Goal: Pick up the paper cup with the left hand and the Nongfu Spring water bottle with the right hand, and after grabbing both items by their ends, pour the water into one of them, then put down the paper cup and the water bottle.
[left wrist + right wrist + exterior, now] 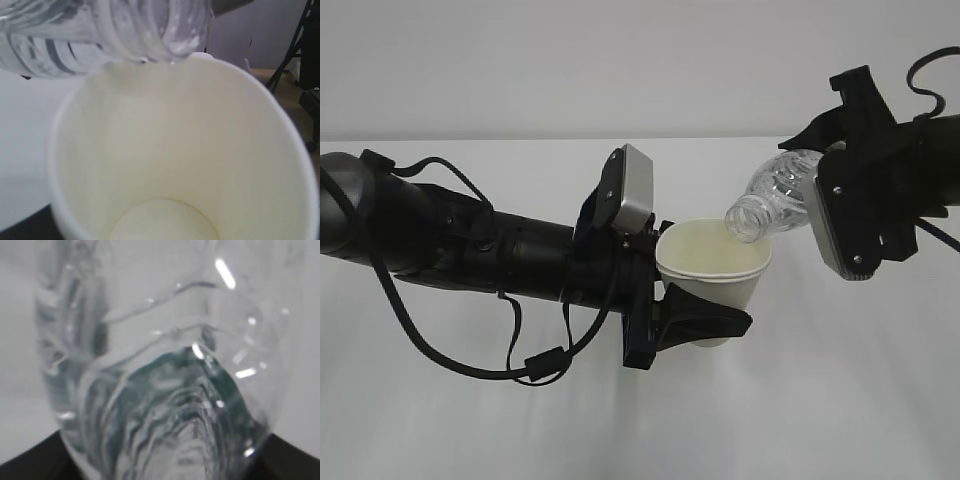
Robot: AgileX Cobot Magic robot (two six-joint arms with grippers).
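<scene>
My left gripper (705, 322) clamps the paper cup (715, 265) upright above the table (640, 420). My right gripper (840, 200) holds the water bottle (775, 195) tilted, neck down-left, mouth just over the cup's right rim.

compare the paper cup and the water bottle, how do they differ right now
The paper cup is opaque white and cream; the water bottle is clear ribbed plastic. The cup stands upright, mouth up; the bottle is tipped, its mouth down over the cup's rim. The left hand holds the cup, the right hand the bottle. Both are off the table.
</scene>
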